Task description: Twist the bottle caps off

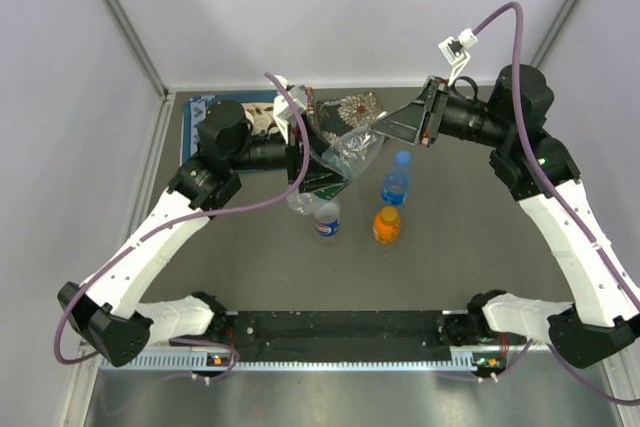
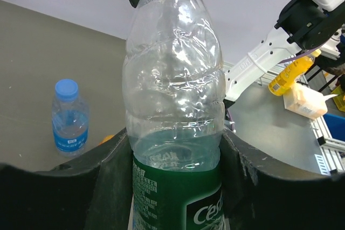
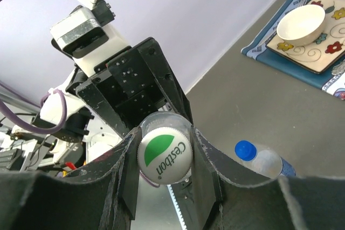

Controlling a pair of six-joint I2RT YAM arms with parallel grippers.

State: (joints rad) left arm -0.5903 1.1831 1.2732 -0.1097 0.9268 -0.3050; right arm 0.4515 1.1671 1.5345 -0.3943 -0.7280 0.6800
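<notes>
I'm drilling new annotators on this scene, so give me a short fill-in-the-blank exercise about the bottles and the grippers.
1. The right gripper's jaws are shut on the clear bottle's ____.
2. The left gripper's jaws grip that bottle's body; its label is ____.
3. The blue-tinted bottle stands upright on the ____.
Missing words: cap; green; table.

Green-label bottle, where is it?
Top view, centre: the green-label bottle is held between the left gripper on its body and right gripper on its cap, left of the blue-tinted bottle.
</notes>
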